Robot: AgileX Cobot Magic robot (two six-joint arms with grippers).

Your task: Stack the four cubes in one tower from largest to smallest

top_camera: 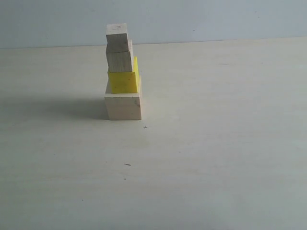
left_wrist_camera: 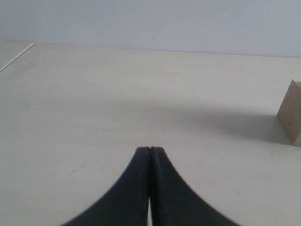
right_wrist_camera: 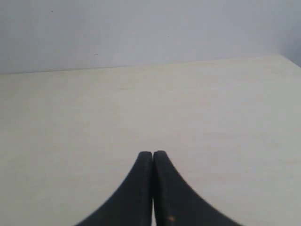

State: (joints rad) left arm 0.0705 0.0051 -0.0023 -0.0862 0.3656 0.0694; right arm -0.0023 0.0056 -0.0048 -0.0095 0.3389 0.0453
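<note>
A tower of four cubes stands on the table in the exterior view: a large pale wood cube [top_camera: 123, 106] at the base, a yellow cube [top_camera: 123, 81] on it, a medium pale wood cube [top_camera: 119, 60] above, and a small pale wood cube [top_camera: 117, 37] on top. No gripper shows in that view. In the left wrist view my left gripper [left_wrist_camera: 150, 149] is shut with nothing in it, and a corner of the large cube [left_wrist_camera: 292, 113] shows at the frame's edge. My right gripper [right_wrist_camera: 153, 153] is shut and empty over bare table.
A pale table [top_camera: 216, 143] fills all views, with a plain wall [top_camera: 206, 19] behind it. The tower casts a shadow [top_camera: 57, 108] to its left. A table edge [left_wrist_camera: 16, 56] shows in the left wrist view.
</note>
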